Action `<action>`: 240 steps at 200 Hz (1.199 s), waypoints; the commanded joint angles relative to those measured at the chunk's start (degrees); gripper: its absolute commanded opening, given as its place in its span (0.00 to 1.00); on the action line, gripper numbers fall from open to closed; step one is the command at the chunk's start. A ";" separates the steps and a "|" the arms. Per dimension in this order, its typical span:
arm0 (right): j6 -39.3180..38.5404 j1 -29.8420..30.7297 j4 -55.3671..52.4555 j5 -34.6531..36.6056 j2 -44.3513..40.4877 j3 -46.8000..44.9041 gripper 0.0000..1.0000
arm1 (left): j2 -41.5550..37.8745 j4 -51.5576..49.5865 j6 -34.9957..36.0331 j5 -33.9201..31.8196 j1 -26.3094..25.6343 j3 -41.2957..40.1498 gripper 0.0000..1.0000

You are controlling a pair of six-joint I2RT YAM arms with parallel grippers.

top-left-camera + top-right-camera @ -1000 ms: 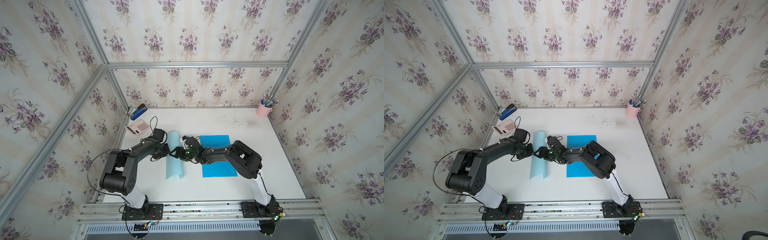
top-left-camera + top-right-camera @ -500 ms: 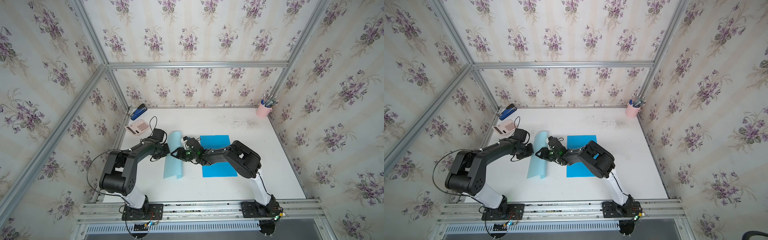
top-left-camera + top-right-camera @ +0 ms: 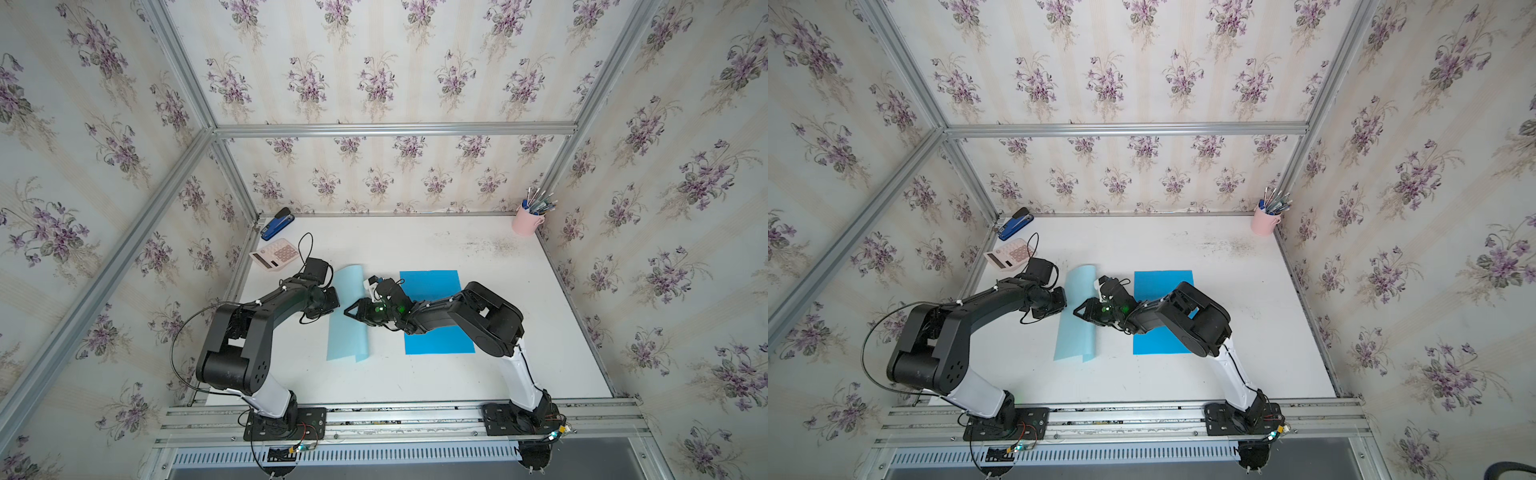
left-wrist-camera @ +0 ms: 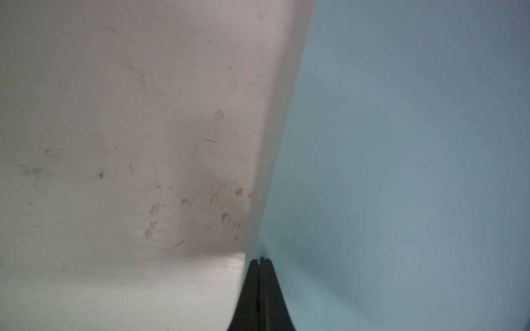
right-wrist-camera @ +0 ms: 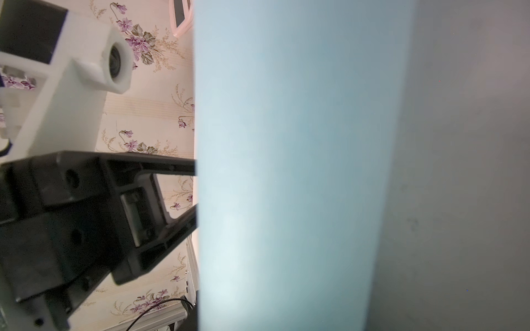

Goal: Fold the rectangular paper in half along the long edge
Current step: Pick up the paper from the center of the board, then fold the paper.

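The paper (image 3: 347, 340) lies doubled over but rounded, crease not yet pressed; the left claw (image 4: 259, 262) sits shut at the paper's edge, and whether the right claw (image 3: 349, 311) over its fold is open I cannot tell.

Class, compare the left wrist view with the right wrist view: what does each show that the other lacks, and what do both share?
Only the left wrist view: the left hand at its very tips, pinched shut on the edge of the light blue paper. Only the right wrist view: the floral wall, and the left hand's black body with its white camera mount, tips hidden behind the paper. Both: the paper and the white table.
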 commanded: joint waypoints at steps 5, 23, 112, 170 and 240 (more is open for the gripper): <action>1.75 -0.25 4.48 -3.29 -0.87 -0.81 0.42 | -2.23 1.55 0.62 0.49 0.09 -1.30 0.02; 2.52 -0.36 7.58 -4.63 -1.47 -1.45 0.42 | -4.54 2.48 0.56 0.62 0.18 -2.45 0.03; 7.34 -2.31 19.33 -11.32 -7.04 -4.81 0.41 | -28.29 -0.09 -2.04 1.38 1.45 -2.83 0.10; 11.30 -5.69 21.16 -15.07 -17.44 -6.56 0.40 | -38.78 -6.87 -2.66 8.10 6.80 2.94 0.18; 7.79 -8.03 5.74 -15.98 -35.83 -3.23 0.40 | -40.56 5.77 -10.05 29.28 10.54 4.71 0.30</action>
